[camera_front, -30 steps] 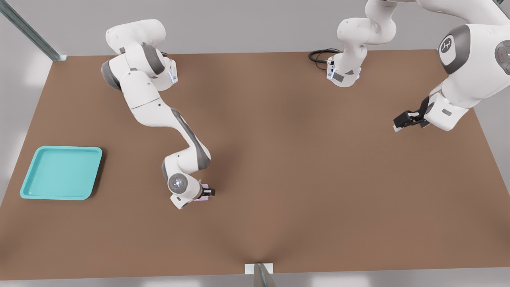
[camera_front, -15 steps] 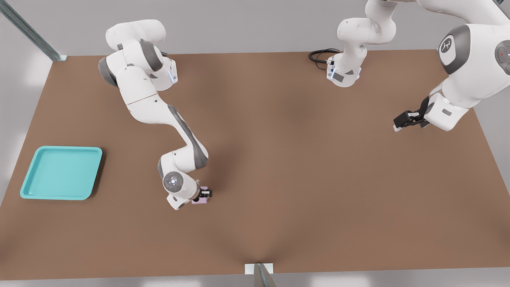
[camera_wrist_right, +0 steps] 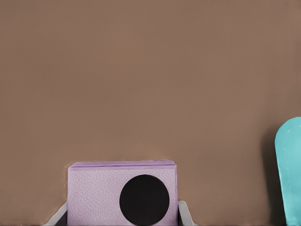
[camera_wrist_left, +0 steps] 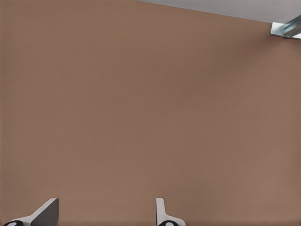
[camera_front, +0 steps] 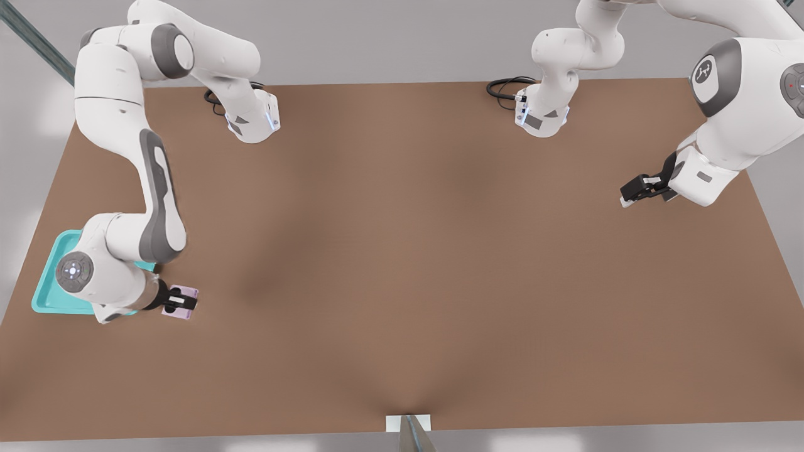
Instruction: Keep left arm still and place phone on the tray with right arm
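Observation:
The pale pink phone (camera_front: pixel 181 301) is clamped in my gripper (camera_front: pixel 181 302), which is shut on it and held above the table just off the front view's right side of the turquoise tray (camera_front: pixel 46 290). My white right arm (camera_front: pixel 129 245) and its glowing wrist disc cover most of the tray. In the right wrist view the phone (camera_wrist_right: pixel 101 198) fills the lower middle with one round black lens showing, a grey fingertip (camera_wrist_right: pixel 185 214) at each side. A strip of the tray (camera_wrist_right: pixel 289 165) shows at that view's edge.
The brown table (camera_front: pixel 440 263) spreads widely to the front view's right of the tray. The parked left arm (camera_front: pixel 722 125) hangs at the far right. Both arm bases and a black cable (camera_front: pixel 505 86) stand along the far edge.
My right arm has swung far toward the front view's left, carrying the phone from the table's middle to beside the tray. The arm now hides most of the tray.

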You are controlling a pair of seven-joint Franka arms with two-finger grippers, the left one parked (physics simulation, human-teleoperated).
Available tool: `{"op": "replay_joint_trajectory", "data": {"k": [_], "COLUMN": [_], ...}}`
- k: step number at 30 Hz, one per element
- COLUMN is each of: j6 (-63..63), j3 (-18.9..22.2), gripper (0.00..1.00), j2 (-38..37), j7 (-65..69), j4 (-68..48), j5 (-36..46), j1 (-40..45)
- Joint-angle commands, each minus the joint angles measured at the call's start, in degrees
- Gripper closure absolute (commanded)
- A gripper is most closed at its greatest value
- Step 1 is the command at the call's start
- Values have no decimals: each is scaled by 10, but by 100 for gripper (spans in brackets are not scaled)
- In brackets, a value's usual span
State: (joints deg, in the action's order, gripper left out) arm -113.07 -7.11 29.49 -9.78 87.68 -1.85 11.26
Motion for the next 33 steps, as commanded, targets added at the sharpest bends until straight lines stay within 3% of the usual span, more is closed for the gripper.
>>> {"op": "replay_joint_trajectory", "data": {"k": [1,10,18,19,20,23,25,29,31,32,33], "j6": [42,-8,-51,-51,-51,-40,4,106,136,152,156], "j3": [0,0,0,0,0,-1,-37,-252,-309,-221,-97], "gripper": [28,28,26,17,0,0,0,0,0,0,0], "j2": [-22,-9,50,51,51,41,0,-49,-74,-124,-176], "j7": [261,433,457,458,458,461,447,201,159,118,118], "j4": [32,77,90,89,89,75,33,-71,-72,-74,-45], "j5": [-11,-36,-36,-36,-36,-35,-34,-112,-112,-104,-34], "j1": [32,165,202,203,203,198,195,185,179,84,-6]}}
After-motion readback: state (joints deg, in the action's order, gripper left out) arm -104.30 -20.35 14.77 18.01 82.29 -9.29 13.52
